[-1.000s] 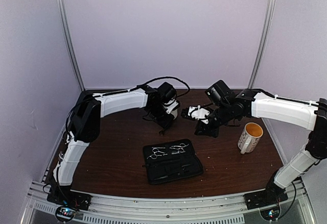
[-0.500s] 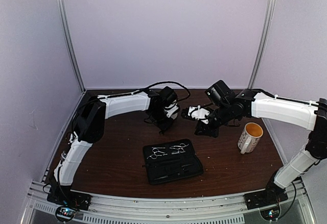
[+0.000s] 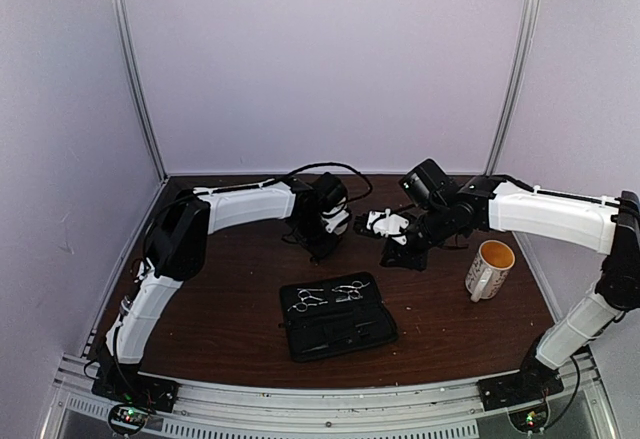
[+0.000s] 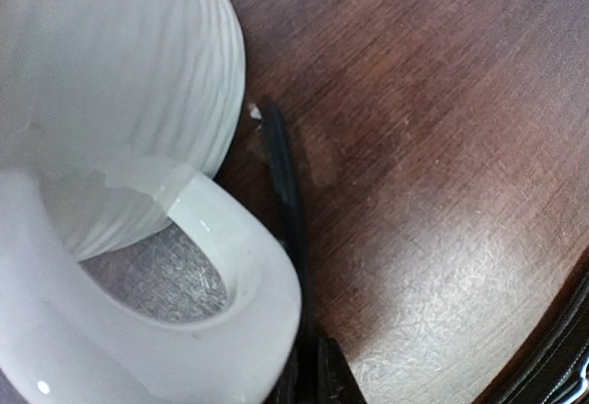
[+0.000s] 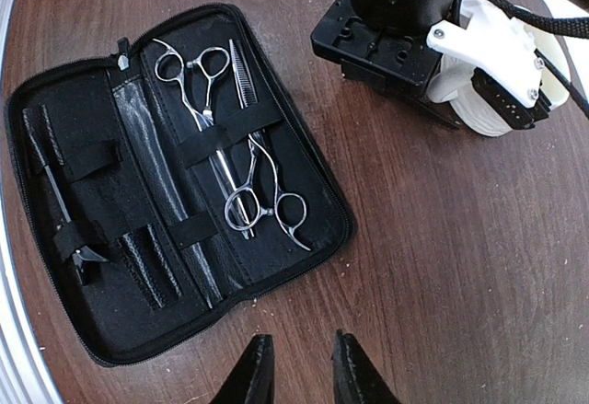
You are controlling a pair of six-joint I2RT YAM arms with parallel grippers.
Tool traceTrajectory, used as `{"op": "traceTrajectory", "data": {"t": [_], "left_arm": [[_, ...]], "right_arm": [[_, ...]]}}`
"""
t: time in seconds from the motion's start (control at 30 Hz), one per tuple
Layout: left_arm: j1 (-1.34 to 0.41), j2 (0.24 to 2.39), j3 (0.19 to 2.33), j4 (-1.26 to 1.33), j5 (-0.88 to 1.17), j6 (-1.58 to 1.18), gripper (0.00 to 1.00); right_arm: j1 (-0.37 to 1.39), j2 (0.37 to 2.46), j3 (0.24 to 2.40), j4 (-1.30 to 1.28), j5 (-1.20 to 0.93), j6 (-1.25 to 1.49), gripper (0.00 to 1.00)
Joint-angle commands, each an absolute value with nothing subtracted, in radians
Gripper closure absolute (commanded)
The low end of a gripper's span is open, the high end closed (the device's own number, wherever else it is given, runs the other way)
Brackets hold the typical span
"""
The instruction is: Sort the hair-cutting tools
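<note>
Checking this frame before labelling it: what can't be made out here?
- Left hand: left wrist view, cut off by the bottom edge; whether it grips the black clip is unclear.
- White mug: same view, cropped at the top and left; its inside is unseen.
- Dark items in the left half of the case: right wrist view, black on black.
- Scissors: top view, too small for detail.
</note>
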State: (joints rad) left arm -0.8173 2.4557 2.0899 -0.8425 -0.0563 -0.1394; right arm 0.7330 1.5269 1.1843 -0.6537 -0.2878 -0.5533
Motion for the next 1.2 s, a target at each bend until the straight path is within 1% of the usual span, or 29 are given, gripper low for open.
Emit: {"op": "traceTrajectory", "data": {"t": [0.0, 0.13, 0.23, 0.33, 0.43, 0.6, 0.7, 0.77, 0.87, 0.93, 1.0, 1.17], "left_arm": [[-0.81, 2.416, 2.049, -0.878, -0.056, -0.123, 0.93], [-0.815, 2.305, 1.942, -0.824, -0.028, -0.101, 0.97], [-0.815, 2.192, 1.862, -0.79, -0.026, -0.082, 0.97], [-0.817, 2.103, 1.814, -0.798, 0.017, -0.037, 0.97], [-0.82, 2.01, 1.743, -0.826, 0.064, -0.008, 1.0], [-0.851, 1.839, 1.519, -0.841, 0.172, 0.016, 1.0], [-0.886, 1.734, 1.394, -0.855, 0.248, 0.024, 1.0], [-0.926, 1.678, 1.327, -0.869, 0.255, 0.03, 1.0], [-0.98, 1.643, 1.257, -0.892, 0.258, 0.028, 1.0], [-1.007, 1.652, 1.23, -0.903, 0.27, 0.029, 1.0], [-1.02, 1.661, 1.208, -0.904, 0.281, 0.036, 1.0], [-1.041, 1.671, 1.191, -0.924, 0.274, 0.057, 1.0]], "right_arm": [[0.727, 1.537, 1.176, -0.653, -0.281, -0.561, 0.76], [0.727, 1.54, 1.177, -0.657, -0.287, -0.562, 0.76], [0.727, 1.538, 1.174, -0.663, -0.301, -0.572, 0.76], [0.729, 1.544, 1.175, -0.674, -0.313, -0.578, 0.76], [0.73, 1.549, 1.176, -0.683, -0.326, -0.584, 0.76], [0.74, 1.545, 1.151, -0.679, -0.348, -0.593, 0.76], [0.75, 1.536, 1.113, -0.709, -0.428, -0.623, 0.76], [0.772, 1.523, 1.084, -0.742, -0.462, -0.674, 0.76], [0.846, 1.518, 1.033, -0.784, -0.425, -0.767, 0.75], [0.9, 1.529, 1.004, -0.798, -0.388, -0.795, 0.71], [0.948, 1.539, 0.979, -0.797, -0.372, -0.804, 0.7], [1.001, 1.545, 0.95, -0.802, -0.377, -0.804, 0.69]]}}
